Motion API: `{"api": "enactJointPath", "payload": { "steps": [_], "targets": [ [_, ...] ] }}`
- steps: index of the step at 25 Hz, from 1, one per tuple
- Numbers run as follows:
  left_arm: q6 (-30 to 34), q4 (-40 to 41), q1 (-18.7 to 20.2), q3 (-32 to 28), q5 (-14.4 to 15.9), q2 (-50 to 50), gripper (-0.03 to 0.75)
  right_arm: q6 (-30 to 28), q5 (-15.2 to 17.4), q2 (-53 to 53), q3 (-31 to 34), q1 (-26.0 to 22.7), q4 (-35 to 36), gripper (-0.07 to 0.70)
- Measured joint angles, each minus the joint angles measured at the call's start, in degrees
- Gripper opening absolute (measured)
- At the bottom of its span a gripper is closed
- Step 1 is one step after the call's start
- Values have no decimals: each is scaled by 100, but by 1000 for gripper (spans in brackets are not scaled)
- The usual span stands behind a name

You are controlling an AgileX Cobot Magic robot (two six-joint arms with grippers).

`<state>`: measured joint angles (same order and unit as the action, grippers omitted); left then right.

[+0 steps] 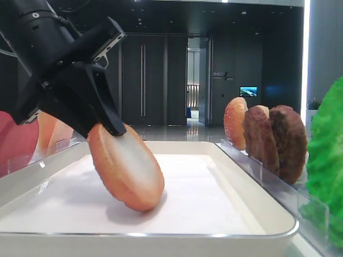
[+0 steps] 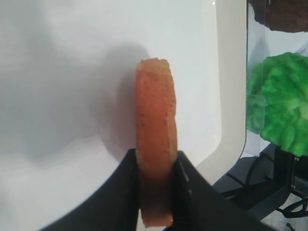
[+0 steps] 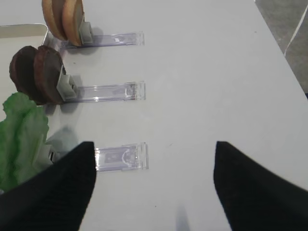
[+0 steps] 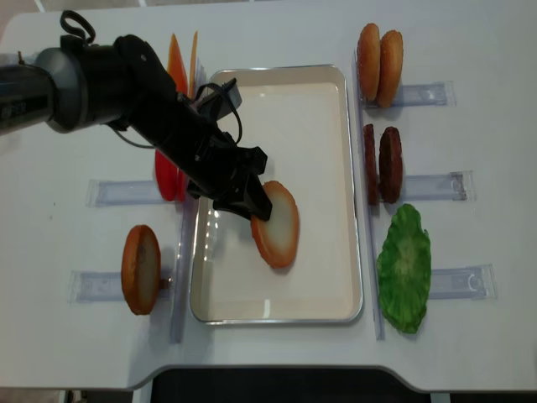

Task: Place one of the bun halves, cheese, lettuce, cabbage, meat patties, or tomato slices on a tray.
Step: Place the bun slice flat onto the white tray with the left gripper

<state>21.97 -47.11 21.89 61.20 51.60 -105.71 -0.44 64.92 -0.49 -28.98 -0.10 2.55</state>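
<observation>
My left gripper (image 4: 256, 206) is shut on a golden-orange bun half (image 4: 277, 225) inside the cream-white tray (image 4: 352, 168). The bun half (image 1: 128, 168) leans tilted, pale cut face up, its lower edge on or just above the tray floor. In the left wrist view the black fingers (image 2: 187, 187) pinch the bun half (image 2: 155, 120) edge-on. My right gripper (image 3: 154, 144) hangs open over bare white table with nothing between its fingers. It does not show in the overhead view.
Clear racks flank the tray. On its right stand two bun halves (image 4: 379, 57), meat patties (image 4: 382, 164) and lettuce (image 4: 404, 267). On its left are cheese (image 4: 178, 63), tomato slices (image 4: 166, 176) and another bun half (image 4: 141, 269). The lettuce rack (image 3: 120, 158) lies by the right gripper.
</observation>
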Motion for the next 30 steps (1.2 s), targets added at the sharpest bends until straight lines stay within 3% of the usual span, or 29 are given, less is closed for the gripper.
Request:
{"api": "enactJointPath", "payload": {
  "steps": [25,30],
  "targets": [
    [-60,-158,0,9,-5,-145,142,0,0,0,0,0,0,490],
    [-144,6,0,9,94,-145,260,0,0,0,0,0,0,490]
  ]
}}
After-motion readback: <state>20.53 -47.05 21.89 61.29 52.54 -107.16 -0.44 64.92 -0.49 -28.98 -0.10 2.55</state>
